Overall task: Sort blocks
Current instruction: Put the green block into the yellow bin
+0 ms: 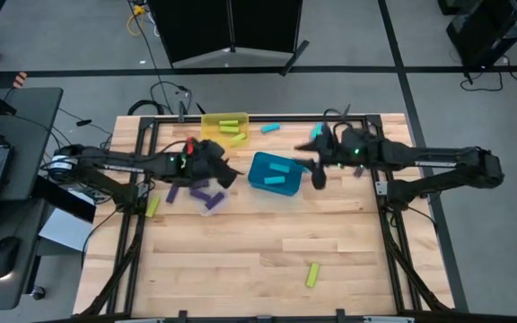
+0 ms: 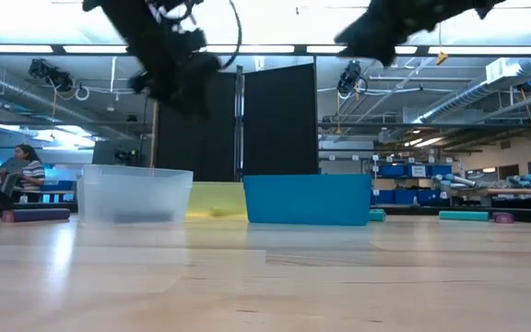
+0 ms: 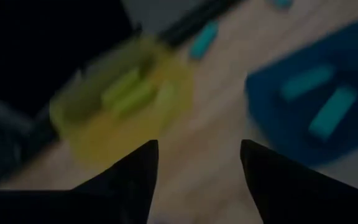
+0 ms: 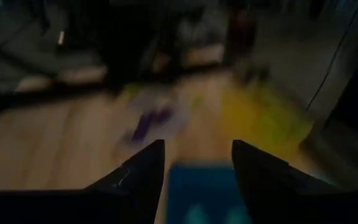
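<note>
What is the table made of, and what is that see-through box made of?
The table looks like wood: pale planks with grain lines and seams, slightly shiny in the low view. The clear bin seems to be frosted plastic: you can dimly see dark shapes through its cloudy walls. I can't be sure of either from looks alone.

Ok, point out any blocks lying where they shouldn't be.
Several are loose on the table. A yellow-green block lies alone near the front edge, another sits at the left. Purple blocks lie outside the clear bin, and a cyan block rests behind the teal bin.
</note>
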Controlling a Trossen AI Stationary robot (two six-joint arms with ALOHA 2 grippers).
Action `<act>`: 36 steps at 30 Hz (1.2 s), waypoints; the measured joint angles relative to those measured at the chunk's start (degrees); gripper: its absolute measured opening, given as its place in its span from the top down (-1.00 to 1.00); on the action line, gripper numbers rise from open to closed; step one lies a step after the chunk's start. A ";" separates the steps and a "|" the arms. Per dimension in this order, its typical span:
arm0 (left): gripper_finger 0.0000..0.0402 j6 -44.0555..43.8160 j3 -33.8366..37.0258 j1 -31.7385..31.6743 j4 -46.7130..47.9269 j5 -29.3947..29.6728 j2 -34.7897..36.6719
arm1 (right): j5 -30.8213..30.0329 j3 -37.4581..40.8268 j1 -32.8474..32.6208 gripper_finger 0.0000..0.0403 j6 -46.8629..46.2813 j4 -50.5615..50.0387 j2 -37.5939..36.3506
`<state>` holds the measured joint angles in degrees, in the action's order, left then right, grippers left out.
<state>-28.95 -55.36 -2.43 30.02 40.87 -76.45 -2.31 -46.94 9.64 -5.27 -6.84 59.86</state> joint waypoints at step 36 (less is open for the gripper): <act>-0.15 22.31 -3.38 -7.36 -28.94 -0.31 -0.06 | 0.71 -11.06 -42.53 -0.40 4.10 -22.81 31.89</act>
<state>-6.63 -58.74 -9.78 1.07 40.56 -76.51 -1.60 -58.00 -32.89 -1.17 -29.64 91.74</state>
